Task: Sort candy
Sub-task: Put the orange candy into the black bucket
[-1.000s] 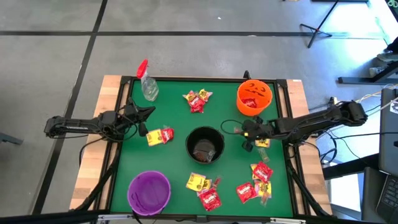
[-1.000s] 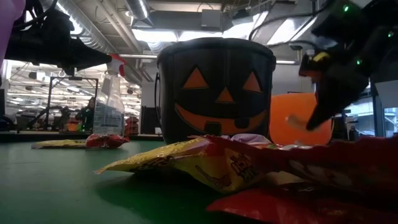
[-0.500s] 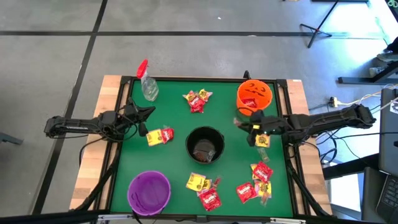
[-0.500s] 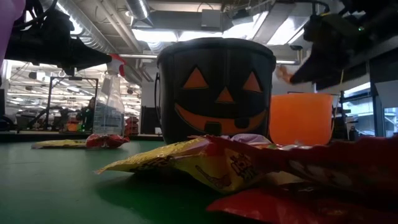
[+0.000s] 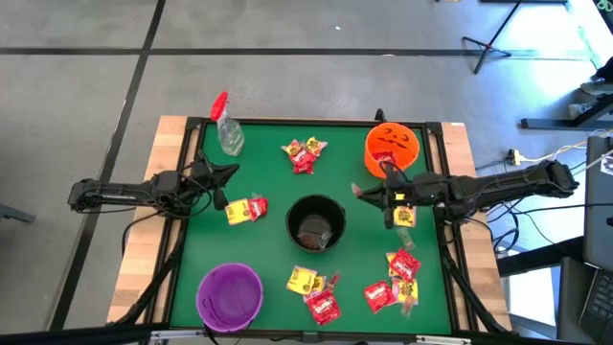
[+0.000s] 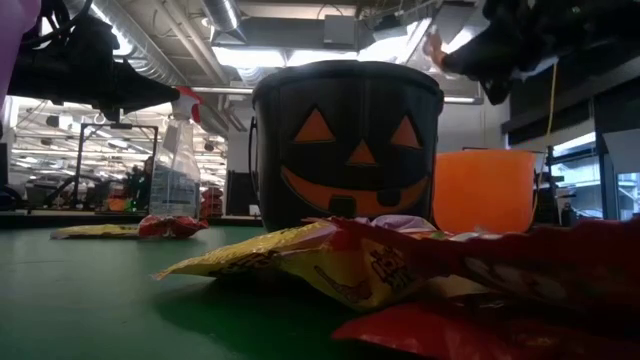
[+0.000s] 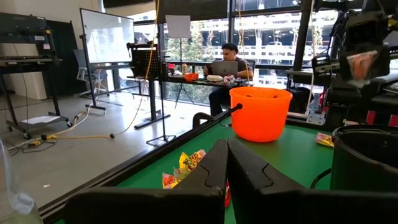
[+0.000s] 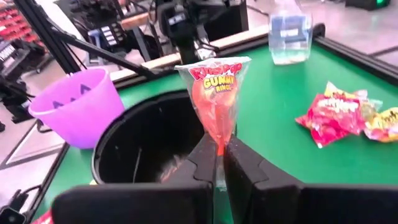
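While the right gripper (image 8: 219, 152) pinches its tail, the candy packet (image 8: 212, 93) stands lengthwise beyond the fingertips.

Pinched between the fingers of my right claw (image 8: 219, 163) stands a clear candy packet (image 8: 214, 99) with red print near its top: "GUMMI" reads plainly, with "RINGS" below it, small and doubtful. The curved lettering above reads "RING POP". I can read no other lettering anywhere.

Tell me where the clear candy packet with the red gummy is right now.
The packet is pinched in the right gripper, held above the table on its right side, between the black bucket and the orange bucket.
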Controlling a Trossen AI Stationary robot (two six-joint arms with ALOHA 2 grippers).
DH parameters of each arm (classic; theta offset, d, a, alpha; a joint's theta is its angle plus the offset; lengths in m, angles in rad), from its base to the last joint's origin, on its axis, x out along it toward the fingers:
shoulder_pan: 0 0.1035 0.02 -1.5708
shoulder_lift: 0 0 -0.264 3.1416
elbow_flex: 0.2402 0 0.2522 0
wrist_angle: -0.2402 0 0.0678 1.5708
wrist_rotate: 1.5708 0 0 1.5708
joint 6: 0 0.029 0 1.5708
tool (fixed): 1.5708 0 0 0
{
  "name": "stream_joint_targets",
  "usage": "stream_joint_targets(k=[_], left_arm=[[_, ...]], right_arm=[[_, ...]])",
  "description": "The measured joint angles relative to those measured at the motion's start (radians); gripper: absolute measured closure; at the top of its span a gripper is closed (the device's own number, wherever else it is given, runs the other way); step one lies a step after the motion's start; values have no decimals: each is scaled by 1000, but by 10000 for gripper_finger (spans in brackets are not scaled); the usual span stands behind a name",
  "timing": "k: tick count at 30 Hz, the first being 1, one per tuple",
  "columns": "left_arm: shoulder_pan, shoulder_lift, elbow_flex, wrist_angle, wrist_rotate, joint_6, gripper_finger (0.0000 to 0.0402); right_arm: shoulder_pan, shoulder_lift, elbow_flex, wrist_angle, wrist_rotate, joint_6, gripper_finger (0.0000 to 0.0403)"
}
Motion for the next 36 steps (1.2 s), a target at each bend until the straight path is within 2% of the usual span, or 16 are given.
stream_joint_targets(k=[6,10,24,36], left_arm=[[0,0,0,0,0,0,400],[0,0,0,0,0,0,400],[0,0,0,0,0,0,400],[0,0,0,0,0,0,400]], right_arm=[[0,0,3,76,-39,-44,386],[0,23,64,57,-57,-81,386],[0,279,295,-47,-126,-210,386],[0,420,438,-158,-155,-294,386]])
